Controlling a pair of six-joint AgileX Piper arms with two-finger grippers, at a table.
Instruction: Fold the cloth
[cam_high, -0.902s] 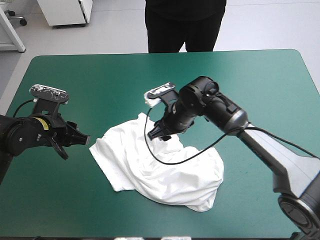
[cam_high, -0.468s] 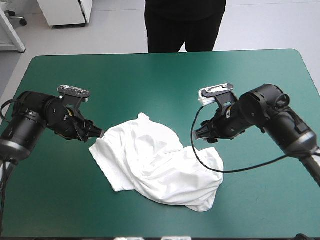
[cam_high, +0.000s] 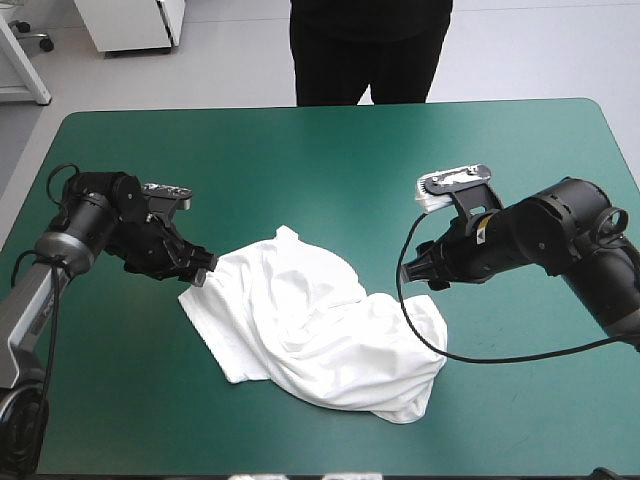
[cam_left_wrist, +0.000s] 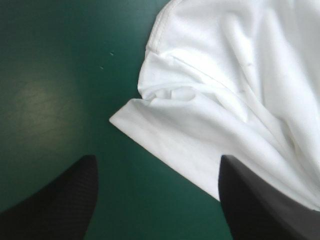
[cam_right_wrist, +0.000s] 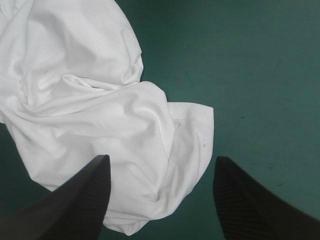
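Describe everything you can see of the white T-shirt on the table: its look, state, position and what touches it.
The T-shirt is white, soft-looking fabric. It lies in a crumpled, partly spread heap with many folds, near the middle of the teal-green table. A hemmed corner points toward the left gripper, which hangs open close beside that edge. The right gripper, also open, hangs by the opposite side. Neither holds the shirt, and only the table clearly touches it.

black arms (cam_high: 560, 225), rounded joints, broad curved black fingers (cam_left_wrist: 60, 200)
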